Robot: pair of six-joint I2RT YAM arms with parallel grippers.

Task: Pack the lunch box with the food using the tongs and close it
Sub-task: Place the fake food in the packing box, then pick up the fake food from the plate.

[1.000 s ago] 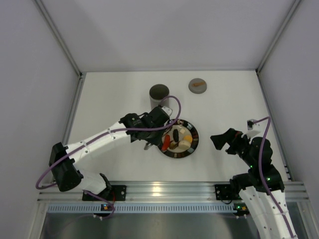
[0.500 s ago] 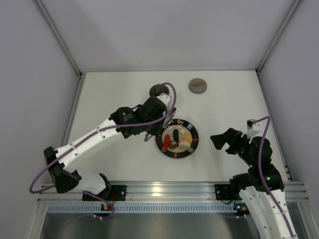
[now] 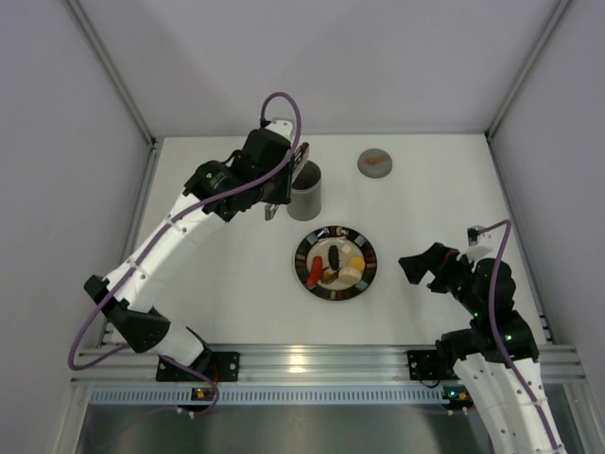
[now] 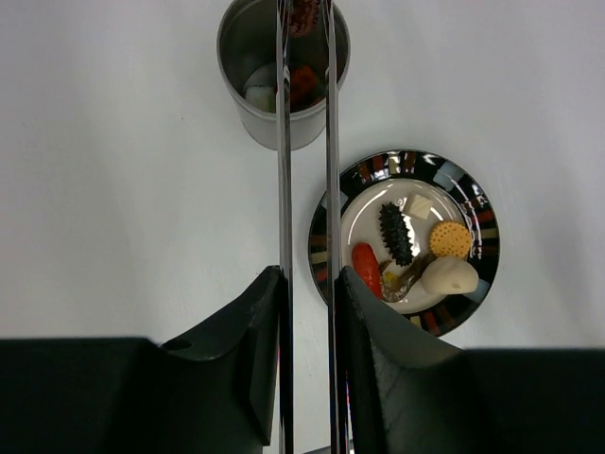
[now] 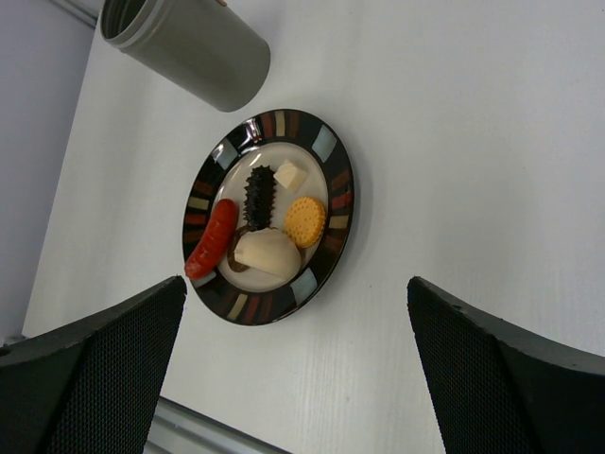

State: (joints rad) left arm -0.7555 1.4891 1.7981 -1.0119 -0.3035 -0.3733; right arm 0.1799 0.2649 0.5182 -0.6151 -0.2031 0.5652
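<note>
My left gripper (image 4: 307, 279) is shut on the silver tongs (image 4: 283, 189), whose two arms reach over the mouth of the grey lunch box (image 4: 274, 128). A dark reddish piece (image 4: 302, 14) sits between the tong tips above the mouth. Pale and red pieces lie inside. The striped plate (image 4: 473, 203) holds more food: a red sausage (image 4: 367, 268), a black spiky piece (image 4: 394, 233), a round cracker (image 4: 450, 238), a cream cube (image 4: 419, 205) and a pale lump (image 4: 450, 275). From above, the left gripper (image 3: 279, 184) is beside the lunch box (image 3: 307, 194). My right gripper (image 3: 416, 268) stands open, right of the plate (image 3: 304, 255).
The flat grey lid (image 3: 375, 163) with an orange mark lies at the back, right of the lunch box. White walls close in the table on three sides. An aluminium rail (image 3: 302, 364) runs along the near edge.
My left arm has swung from the plate to the back, carrying the tongs over the lunch box. The right arm has stayed still.
</note>
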